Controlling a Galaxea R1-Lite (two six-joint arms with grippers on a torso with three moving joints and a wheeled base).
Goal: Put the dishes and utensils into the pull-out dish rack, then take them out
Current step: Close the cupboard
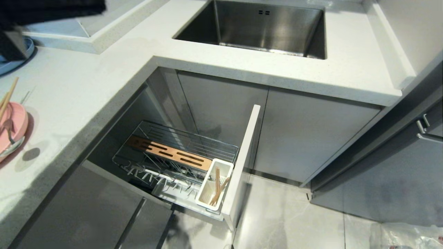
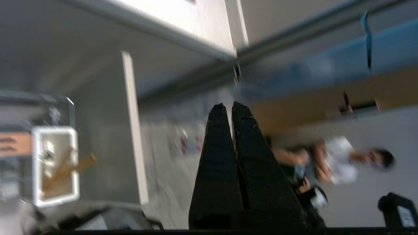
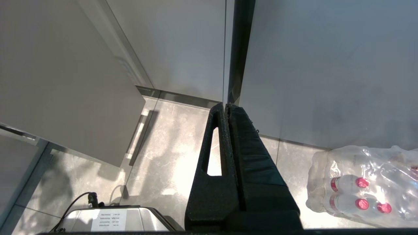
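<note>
We see a kitchen: a steel sink (image 1: 263, 29) set in a pale stone bench (image 1: 104, 90), grey cabinet doors (image 1: 311, 138) below, and a pull-out dish rack (image 1: 180, 162).

chopsticks (image 1: 217, 189) in utensil cup (image 1: 214, 188), dish rack (image 1: 180, 157) below sink (image 1: 256, 27)
</note>
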